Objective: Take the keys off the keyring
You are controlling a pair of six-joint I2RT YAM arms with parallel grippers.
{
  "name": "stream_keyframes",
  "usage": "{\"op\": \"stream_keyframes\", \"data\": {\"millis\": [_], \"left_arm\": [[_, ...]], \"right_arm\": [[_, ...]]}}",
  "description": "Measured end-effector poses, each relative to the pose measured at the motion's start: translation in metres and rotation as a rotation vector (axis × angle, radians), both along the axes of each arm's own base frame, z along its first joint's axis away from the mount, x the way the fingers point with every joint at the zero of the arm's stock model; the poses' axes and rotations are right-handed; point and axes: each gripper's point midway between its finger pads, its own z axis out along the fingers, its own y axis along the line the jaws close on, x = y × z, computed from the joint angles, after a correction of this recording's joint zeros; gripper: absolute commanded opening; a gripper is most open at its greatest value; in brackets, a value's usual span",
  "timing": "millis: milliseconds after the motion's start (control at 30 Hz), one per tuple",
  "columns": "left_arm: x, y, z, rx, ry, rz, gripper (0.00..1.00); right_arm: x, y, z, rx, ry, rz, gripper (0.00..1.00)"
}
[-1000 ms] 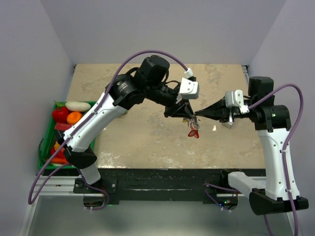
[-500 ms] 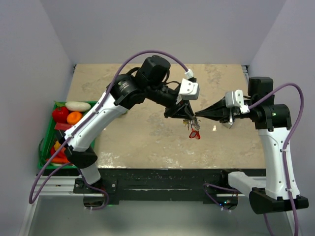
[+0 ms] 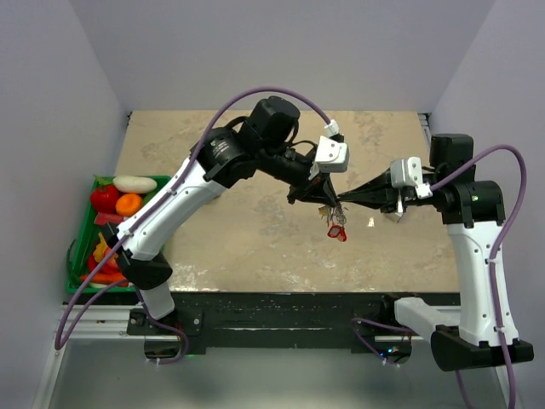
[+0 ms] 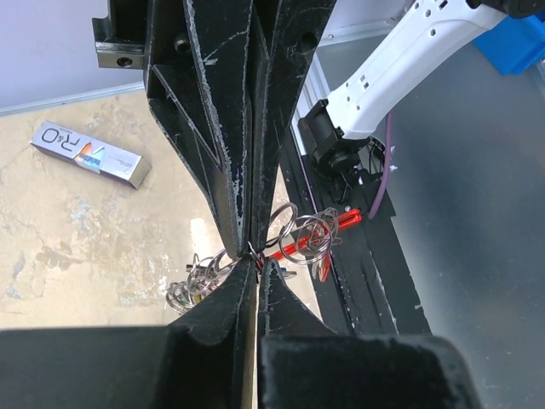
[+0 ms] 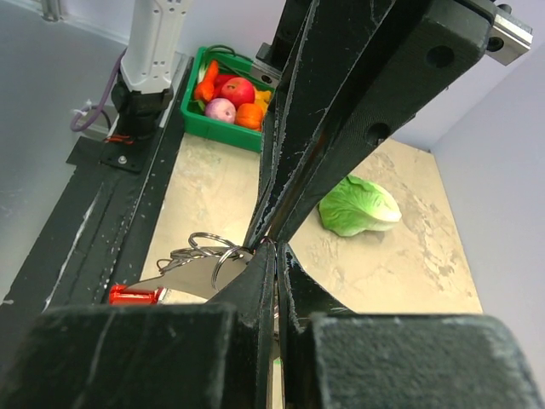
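Pinching the keyring [image 4: 300, 240] above the table [image 3: 255, 247] with left gripper [image 4: 251, 250] and right gripper [image 5: 271, 244], both clamped shut on it; next, needs a careful slide to free the keys [image 4: 192, 288]

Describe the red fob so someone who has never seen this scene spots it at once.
Find the middle of the tan table, where the left pincer and right pincer meet almost tip to tip. The keyring shows just on the near side of that point, and the red fob is its nearest end. It is the only red piece among thin silvery rings.
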Motion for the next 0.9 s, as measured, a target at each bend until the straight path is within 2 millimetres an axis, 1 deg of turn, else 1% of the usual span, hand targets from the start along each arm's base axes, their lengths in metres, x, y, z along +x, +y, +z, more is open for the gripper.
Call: {"op": "stream_keyframes", "data": {"millis": [33,67,133,167,233,267,367,500,533,600,667,700,733,767,900], "left_arm": [[0.000,0.000,0.000,0.001,-0.001,0.002,0.00],[0.001,0.000,0.000,0.001,-0.001,0.003,0.00],[0.003,0.000,-0.001,0.005,-0.007,0.015,0.00],[0.004,0.000,-0.001,0.008,-0.011,0.020,0.00],[0.007,0.000,-0.005,0.023,-0.023,0.045,0.00],[0.010,0.001,-0.009,0.035,-0.029,0.057,0.00],[0.017,0.006,-0.024,0.090,-0.051,0.109,0.00],[0.029,0.022,-0.042,0.174,-0.098,0.191,0.00],[0.031,0.026,-0.044,0.189,-0.113,0.207,0.00],[0.036,0.033,-0.045,0.211,-0.144,0.240,0.00],[0.041,0.038,-0.044,0.230,-0.191,0.279,0.00],[0.043,0.041,-0.044,0.243,-0.221,0.300,0.00],[0.043,0.042,-0.048,0.285,-0.289,0.329,0.00],[0.043,0.042,-0.048,0.286,-0.290,0.329,0.00],[0.046,0.046,-0.059,0.383,-0.455,0.392,0.00]], "right_arm": [[0.000,0.000,0.000,0.000,0.000,-0.001,0.00],[0.001,0.000,-0.001,0.000,0.000,-0.002,0.07],[0.001,-0.001,-0.001,-0.001,-0.002,-0.005,0.19],[0.001,-0.001,-0.002,-0.001,0.000,-0.005,0.28],[0.002,-0.001,-0.002,0.000,-0.008,-0.003,0.38],[0.002,-0.001,-0.002,-0.003,-0.013,-0.008,0.45],[0.003,-0.003,-0.005,-0.020,-0.029,-0.040,0.50],[0.002,-0.009,-0.007,-0.056,-0.075,-0.117,0.48],[0.002,-0.010,-0.007,-0.062,-0.085,-0.127,0.44],[0.003,-0.012,-0.005,-0.071,-0.112,-0.151,0.42],[0.008,-0.014,-0.010,-0.087,-0.124,-0.182,0.40],[0.012,-0.016,-0.013,-0.096,-0.124,-0.199,0.39],[0.029,-0.022,-0.026,-0.132,-0.107,-0.270,0.37],[0.029,-0.022,-0.026,-0.132,-0.107,-0.270,0.36],[0.060,-0.031,-0.041,-0.157,-0.090,-0.390,0.36]]}}
